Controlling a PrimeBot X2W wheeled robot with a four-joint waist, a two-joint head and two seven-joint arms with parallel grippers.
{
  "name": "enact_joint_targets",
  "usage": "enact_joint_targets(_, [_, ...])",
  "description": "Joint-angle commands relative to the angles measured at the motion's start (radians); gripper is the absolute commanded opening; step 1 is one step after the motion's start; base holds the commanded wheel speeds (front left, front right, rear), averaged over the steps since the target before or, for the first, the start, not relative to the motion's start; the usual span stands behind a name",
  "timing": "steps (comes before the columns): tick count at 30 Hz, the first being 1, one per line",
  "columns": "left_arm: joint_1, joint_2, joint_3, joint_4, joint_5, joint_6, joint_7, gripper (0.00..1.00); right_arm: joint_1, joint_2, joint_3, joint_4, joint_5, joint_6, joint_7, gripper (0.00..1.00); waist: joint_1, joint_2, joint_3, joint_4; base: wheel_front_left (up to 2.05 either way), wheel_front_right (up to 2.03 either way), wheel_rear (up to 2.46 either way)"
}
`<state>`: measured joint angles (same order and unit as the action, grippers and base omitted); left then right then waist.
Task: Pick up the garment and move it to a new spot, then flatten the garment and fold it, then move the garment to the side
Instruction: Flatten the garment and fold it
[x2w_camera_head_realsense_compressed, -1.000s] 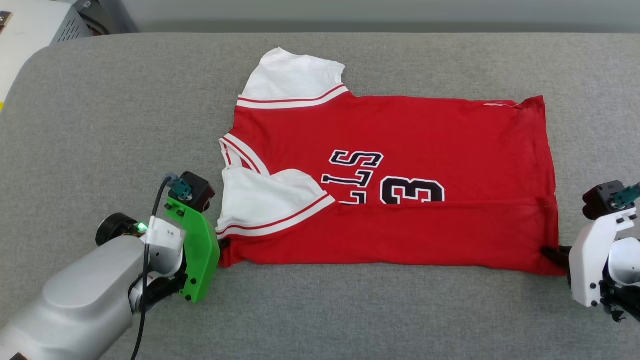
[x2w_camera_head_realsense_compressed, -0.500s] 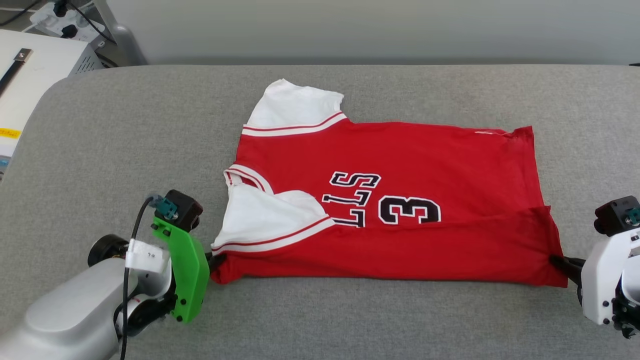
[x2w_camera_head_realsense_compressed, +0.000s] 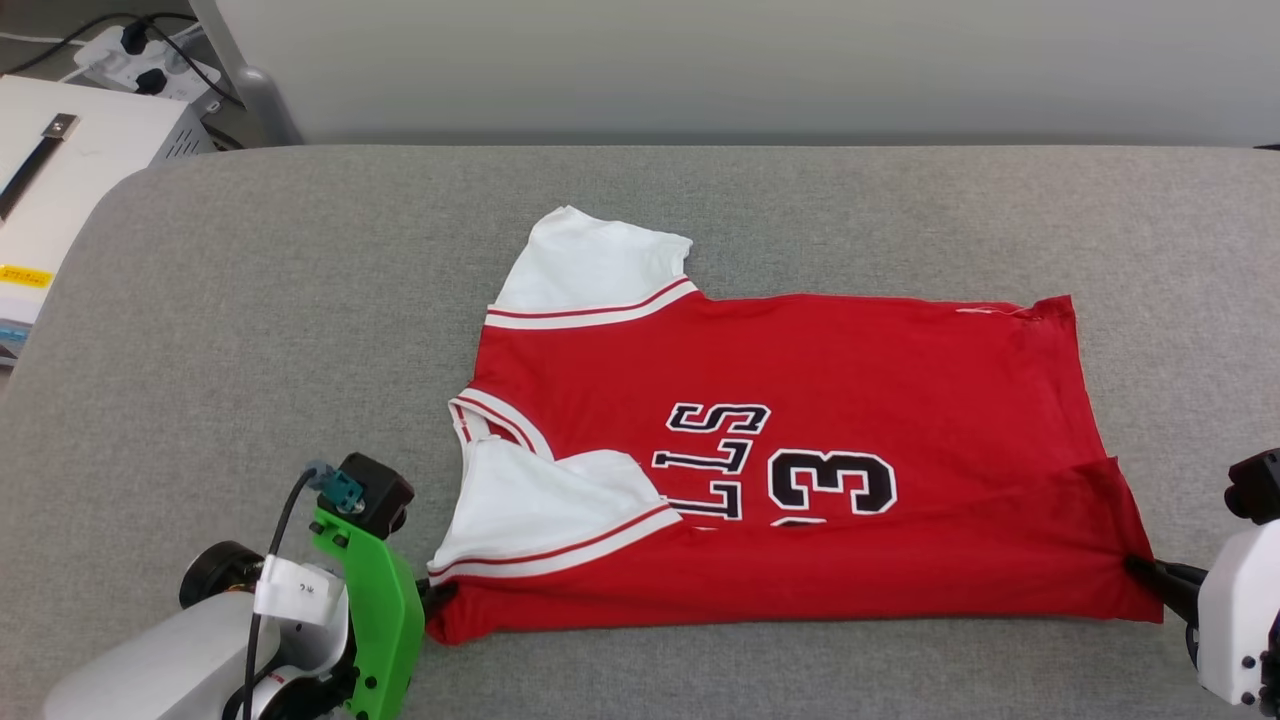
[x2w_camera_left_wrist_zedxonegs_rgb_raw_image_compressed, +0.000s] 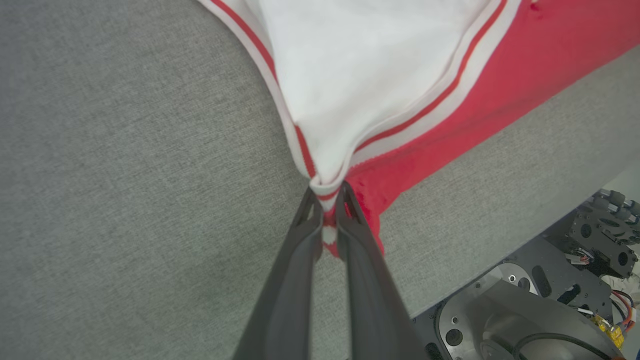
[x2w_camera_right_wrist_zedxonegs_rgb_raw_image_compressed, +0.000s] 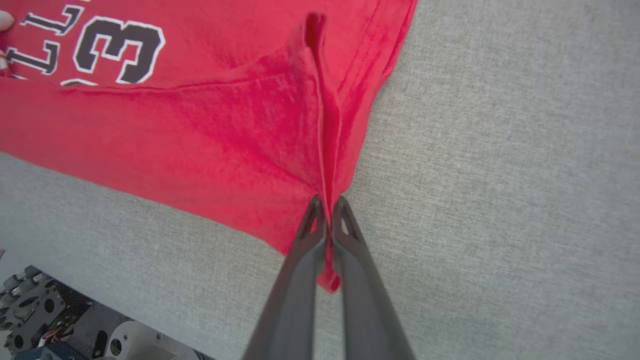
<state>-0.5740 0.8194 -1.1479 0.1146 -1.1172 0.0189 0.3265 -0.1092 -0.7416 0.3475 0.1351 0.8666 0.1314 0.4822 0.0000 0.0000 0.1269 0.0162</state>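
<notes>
Left end effector (x2w_camera_left_wrist_zedxonegs_rgb_raw_image_compressed: 327, 192) pinches the sleeve-side near corner of the garment (x2w_camera_head_realsense_compressed: 800, 400), right end effector (x2w_camera_right_wrist_zedxonegs_rgb_raw_image_compressed: 327, 205) clamps its near hem corner, and the cloth lies spread between them on the grey desk (x2w_camera_head_realsense_compressed: 250, 300).

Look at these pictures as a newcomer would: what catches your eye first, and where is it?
The red shirt, with white sleeves and black lettering, stands out in the middle of the grey surface, its near side folded over. At its near edge, the left gripper pinches the corner by the sleeve and the right gripper pinches the hem corner, both shut on the cloth.
</notes>
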Motion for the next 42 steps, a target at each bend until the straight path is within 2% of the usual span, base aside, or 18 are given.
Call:
enact_joint_targets(1, [0.017,0.004,-0.001,0.003,-0.013,0.008,-0.004,0.00,0.012,0.006,-0.011,-0.006,-0.013,-0.001,0.008,0.00,0.0000,0.0000,0.009,-0.002,0.00,0.00,0.00])
enact_joint_targets(7, [0.024,-0.024,-0.001,0.063,-0.030,0.006,-0.005,0.00,0.005,0.056,-0.029,0.014,-0.046,-0.001,0.038,0.00,0.0000,0.0000,0.036,-0.007,0.00,0.00,0.00])
enact_joint_targets(14, [0.028,-0.069,-0.007,0.163,-0.041,-0.022,-0.018,0.00,-0.015,0.113,-0.014,0.113,-0.069,-0.001,0.035,0.00,0.0000,0.0000,0.046,-0.006,0.00,0.00,0.00])
enact_joint_targets(15, [0.028,-0.071,-0.005,0.172,-0.043,-0.024,-0.022,0.04,-0.016,0.117,-0.015,0.121,-0.071,-0.001,0.025,0.03,0.0000,0.0000,0.044,-0.004,0.00,0.00,0.00])
enact_joint_targets(16, [0.028,-0.072,-0.003,0.180,-0.043,-0.026,-0.028,0.46,-0.017,0.122,-0.015,0.129,-0.070,-0.001,0.014,0.36,0.0000,0.0000,0.041,-0.003,0.00,0.00,0.00])
enact_joint_targets(17, [0.025,-0.069,0.000,0.185,-0.038,-0.025,-0.038,1.00,-0.018,0.125,-0.014,0.134,-0.071,-0.001,0.004,0.80,0.0000,0.0000,0.036,-0.002,0.00,0.00,0.00])
enact_joint_targets(18, [0.024,-0.068,0.003,0.188,-0.035,-0.024,-0.045,1.00,-0.018,0.126,-0.016,0.135,-0.074,-0.001,-0.008,1.00,0.0000,0.0000,0.033,-0.001,0.00,0.00,0.00])
enact_joint_targets(22, [0.012,-0.047,0.017,0.175,-0.021,-0.018,-0.073,1.00,-0.016,0.130,-0.036,0.124,-0.093,-0.001,-0.083,1.00,0.0000,0.0000,0.013,0.002,0.00,0.00,0.00])
enact_joint_targets(30, [-0.058,0.014,0.091,0.097,0.007,0.026,-0.144,1.00,-0.015,0.167,-0.138,0.055,-0.191,-0.001,-0.269,1.00,0.0000,0.0000,0.003,-0.004,0.00,0.00,0.00])
enact_joint_targets(35, [-0.134,0.013,0.141,0.088,0.045,0.052,-0.203,1.00,-0.026,0.251,-0.238,0.007,-0.295,-0.001,-0.404,1.00,0.0000,0.0000,0.018,-0.019,0.00,0.00,0.00])
enact_joint_targets(42, [-0.281,-0.038,0.180,0.139,0.093,0.042,-0.223,1.00,-0.025,0.367,-0.322,-0.084,-0.429,-0.001,-0.533,1.00,0.0000,0.0000,0.071,-0.047,0.00,0.00,0.00])
